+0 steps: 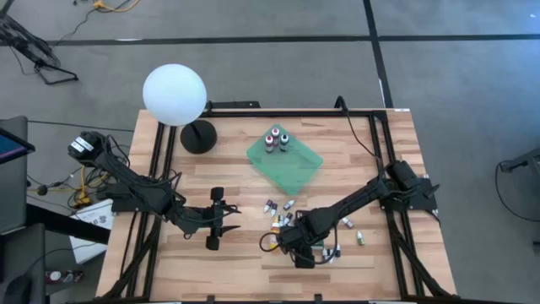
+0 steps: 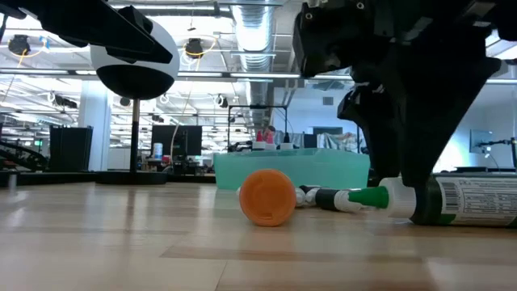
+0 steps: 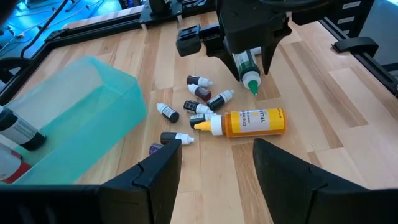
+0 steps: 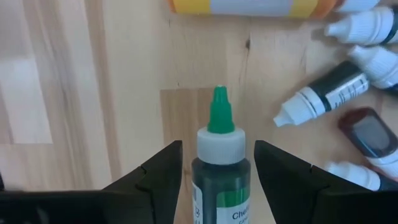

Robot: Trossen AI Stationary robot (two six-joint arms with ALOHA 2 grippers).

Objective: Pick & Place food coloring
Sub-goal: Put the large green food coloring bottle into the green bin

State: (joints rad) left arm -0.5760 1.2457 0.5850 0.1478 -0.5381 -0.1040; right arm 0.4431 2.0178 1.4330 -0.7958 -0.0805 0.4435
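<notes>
— Why is your right gripper [image 4: 214, 180] down in the scatter of food coloring [image 1: 283, 215] below the green tray [image 1: 291, 169]?
— Its fingers straddle a green-tipped bottle [image 4: 219, 163], not yet clamped. Your left gripper [image 3: 214, 168] waits beside it, fingers apart, empty

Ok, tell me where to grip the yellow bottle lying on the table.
Grip the yellow bottle across the middle of its round body from above, fingers on either long side. It lies flat, and the small bottles crowd its white-cap end, so the body is the clearest part.
</notes>
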